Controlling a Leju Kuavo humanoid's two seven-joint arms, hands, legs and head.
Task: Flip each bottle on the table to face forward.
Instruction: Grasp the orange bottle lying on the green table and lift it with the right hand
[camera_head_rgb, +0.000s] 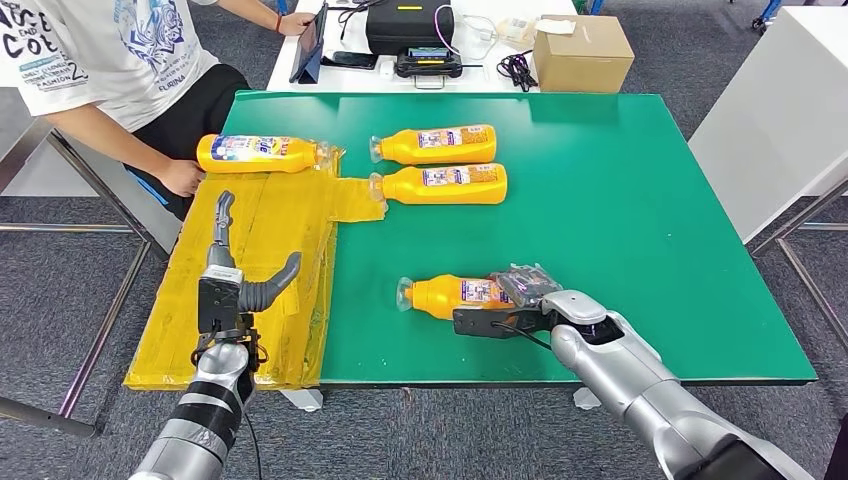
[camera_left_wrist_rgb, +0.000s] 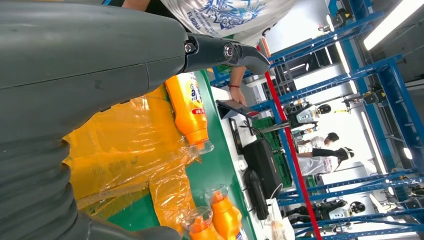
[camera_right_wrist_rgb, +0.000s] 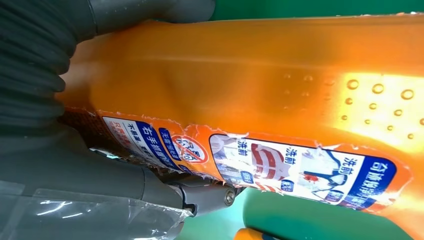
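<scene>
Several orange bottles lie on their sides on the green table (camera_head_rgb: 620, 210). The nearest bottle (camera_head_rgb: 455, 295) lies near the front edge, cap to the left, and my right hand (camera_head_rgb: 515, 300) grips its base end. Up close, that bottle (camera_right_wrist_rgb: 260, 100) shows its back label, with my right hand's fingers (camera_right_wrist_rgb: 200, 192) wrapped around it. Two more bottles (camera_head_rgb: 435, 144) (camera_head_rgb: 445, 184) lie side by side further back. A fourth bottle (camera_head_rgb: 258, 153) (camera_left_wrist_rgb: 190, 110) rests on the yellow plastic sheet (camera_head_rgb: 255, 280), front label up. My left hand (camera_head_rgb: 232, 285) hovers open above that sheet.
A person in a white shirt stands at the far left, one hand (camera_head_rgb: 183, 176) near the sheet. Behind the green table, a white table (camera_head_rgb: 300, 60) carries a black case, a tablet and a cardboard box (camera_head_rgb: 580, 52). Another white table (camera_head_rgb: 780, 120) stands at the right.
</scene>
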